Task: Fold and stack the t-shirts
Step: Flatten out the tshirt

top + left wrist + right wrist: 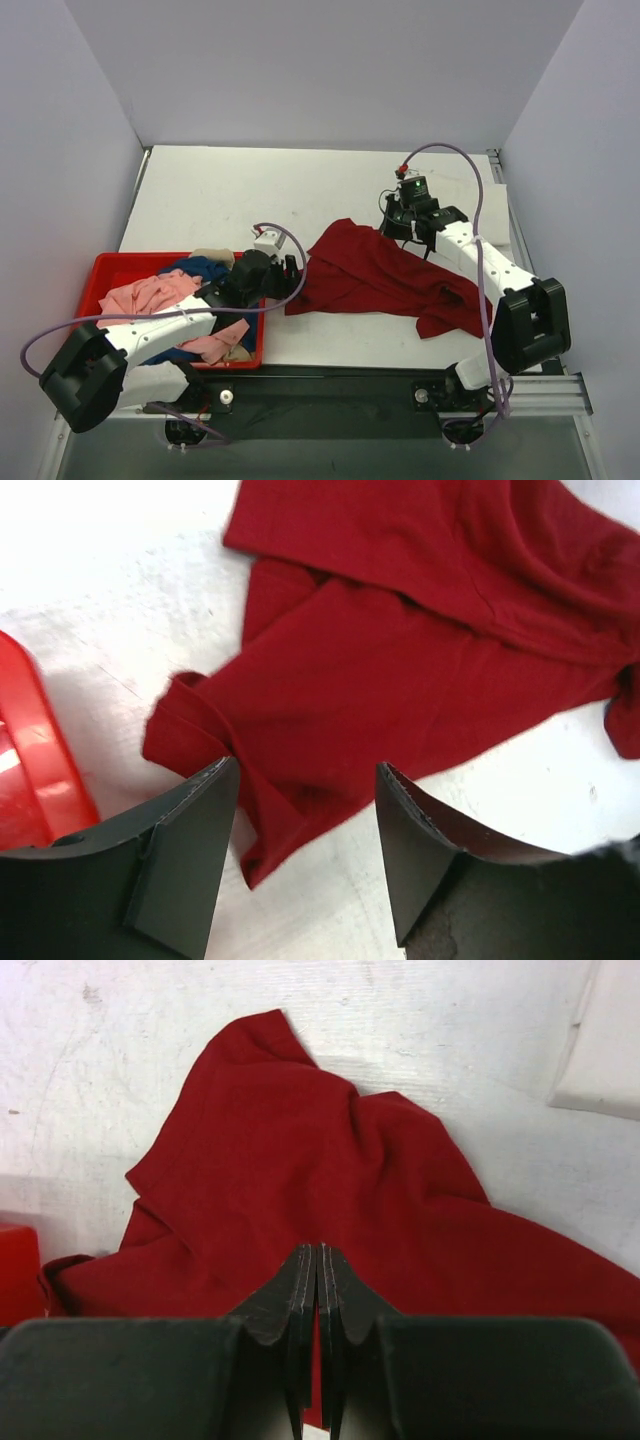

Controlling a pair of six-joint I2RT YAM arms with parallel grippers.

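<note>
The dark red t-shirt (385,275) lies crumpled and spread on the white table, right of the centre. My right gripper (397,228) is at its far right edge, shut, with nothing between the pads (318,1248); the dark red t-shirt (280,1160) spreads out ahead of it. My left gripper (292,275) is open at the shirt's left corner; in the left wrist view its fingers straddle (305,765) a folded corner of the dark red t-shirt (400,660) just above the table. A pink t-shirt (150,293), a blue one (205,268) and a beige one (212,255) lie in the bin.
The red plastic bin (110,268) stands at the near left, under my left arm; its edge shows in the left wrist view (30,770). Grey walls close in the table on three sides. A purple cable loops off each arm.
</note>
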